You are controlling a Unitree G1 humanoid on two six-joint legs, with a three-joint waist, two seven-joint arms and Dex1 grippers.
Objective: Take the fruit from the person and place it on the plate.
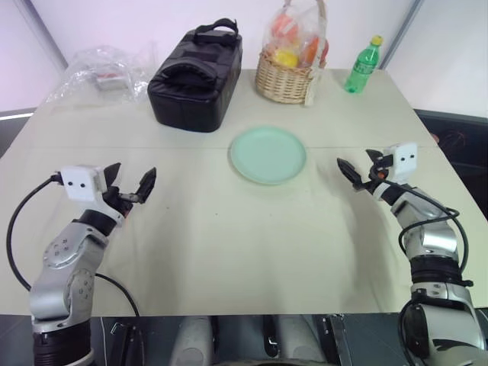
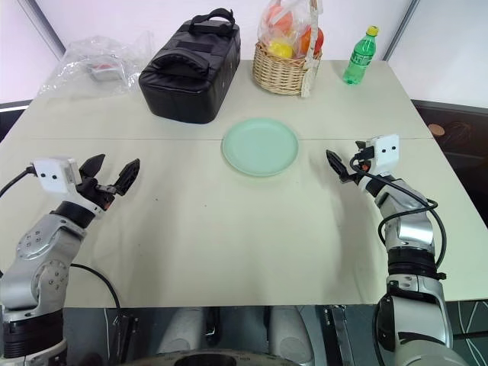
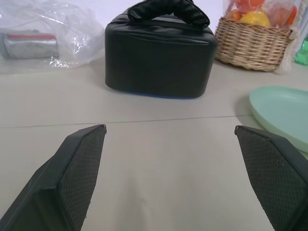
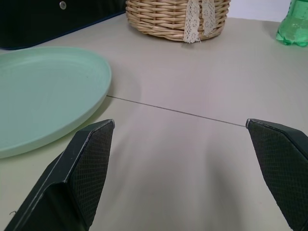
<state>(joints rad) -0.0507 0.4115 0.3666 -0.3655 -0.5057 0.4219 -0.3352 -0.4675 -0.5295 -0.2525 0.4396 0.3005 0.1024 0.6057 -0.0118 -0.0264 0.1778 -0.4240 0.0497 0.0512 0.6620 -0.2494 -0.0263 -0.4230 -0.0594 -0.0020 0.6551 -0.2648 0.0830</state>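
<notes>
A wide, pale beige table (image 1: 229,244) carries everything, with a thin seam running across it from side to side. Toward its far edge, left of centre, sits a black zipped bag (image 1: 196,76) with a carry handle on top. At the far left corner lies a crumpled clear plastic bag (image 1: 99,70) with a grey object inside. Right of the black bag, against the far edge, stands a wicker basket (image 1: 284,78) holding orange and yellow fruits wrapped in clear plastic, with a lace ribbon hanging down its front. Near the far right corner stands a small green bottle (image 1: 361,67) with a yellow cap. The plate (image 1: 268,155), round and pale mint green, lies flat and bare at the middle of the table, across the seam. The left gripper (image 1: 131,186) hovers above the table near its left edge, its two black fingers spread wide apart with nothing between them. The right gripper (image 1: 361,169) hovers near the right edge, just right of the plate, its fingers likewise spread wide and holding nothing.
</notes>
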